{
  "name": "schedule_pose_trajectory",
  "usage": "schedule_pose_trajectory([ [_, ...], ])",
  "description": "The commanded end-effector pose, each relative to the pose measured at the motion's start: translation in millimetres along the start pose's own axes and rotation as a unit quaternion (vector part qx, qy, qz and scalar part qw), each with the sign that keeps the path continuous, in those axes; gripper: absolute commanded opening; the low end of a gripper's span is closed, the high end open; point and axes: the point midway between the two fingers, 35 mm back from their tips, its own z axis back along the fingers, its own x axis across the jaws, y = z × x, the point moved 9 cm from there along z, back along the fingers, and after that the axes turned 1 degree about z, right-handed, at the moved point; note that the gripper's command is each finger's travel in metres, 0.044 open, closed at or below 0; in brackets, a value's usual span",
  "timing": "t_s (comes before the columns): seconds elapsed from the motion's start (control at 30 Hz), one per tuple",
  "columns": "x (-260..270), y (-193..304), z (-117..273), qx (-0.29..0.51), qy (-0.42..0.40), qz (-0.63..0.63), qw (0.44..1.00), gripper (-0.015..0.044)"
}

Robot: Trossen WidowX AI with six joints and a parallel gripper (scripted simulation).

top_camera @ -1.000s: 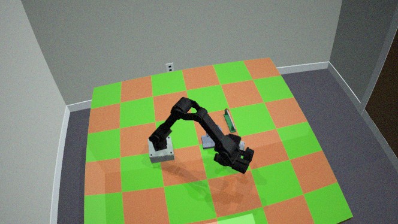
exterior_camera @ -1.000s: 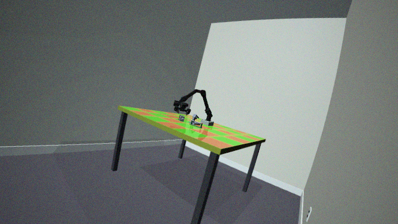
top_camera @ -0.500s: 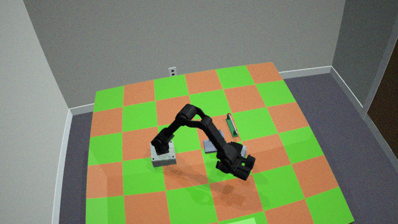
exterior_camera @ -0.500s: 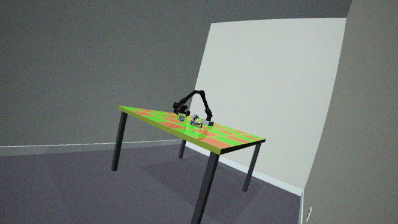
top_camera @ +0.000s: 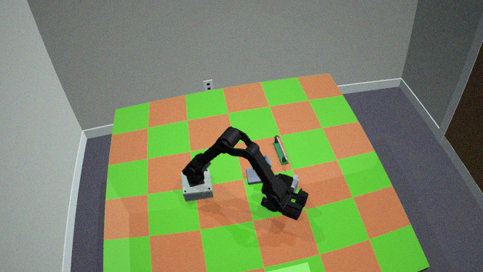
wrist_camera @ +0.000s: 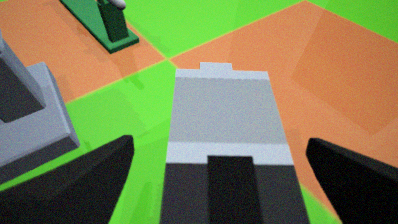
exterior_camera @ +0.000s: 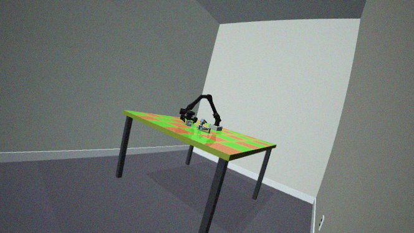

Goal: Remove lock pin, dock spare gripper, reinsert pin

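The pin [top_camera: 281,147], a pale rod with a red head, lies along the green rack [top_camera: 278,153] [wrist_camera: 122,43]. The grey mount [top_camera: 254,176] [wrist_camera: 46,127] stands between the arm's base and the spare gripper; the arm partly hides it, and its socket cannot be made out. The spare gripper [top_camera: 295,182] [exterior_camera: 189,123] [wrist_camera: 225,110] is a pale grey block with a small tab on its far edge and a dark near side. My gripper [exterior_camera: 189,119] [wrist_camera: 221,144] is open and empty, low over the spare gripper, with one finger at each side of it and a visible gap to both.
The arm's pale base [top_camera: 198,193] [exterior_camera: 216,127] sits on the checkered table [top_camera: 174,251]. In the wrist view the mount is left of my left finger, and the rack is farther off at the upper left. The arm passes above the mount.
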Motion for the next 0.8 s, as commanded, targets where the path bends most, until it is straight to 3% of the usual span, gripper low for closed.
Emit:
schedule_pose_trajectory([
  [0.0,1,3,-2,-0.002,-0.001,-0.005,1.000,0.0414],
  [0.27,1,3,-2,-0.002,-0.001,-0.005,1.000,0.0204],
  [0.5,1,3,-2,-0.002,-0.001,-0.005,1.000,0.0157],
  [0.7,-2,-10,6,-0.002,-0.001,-0.005,1.000,0.0000],
  [0.77,-3,-20,12,-0.002,-0.001,-0.004,1.000,0.0000],
])
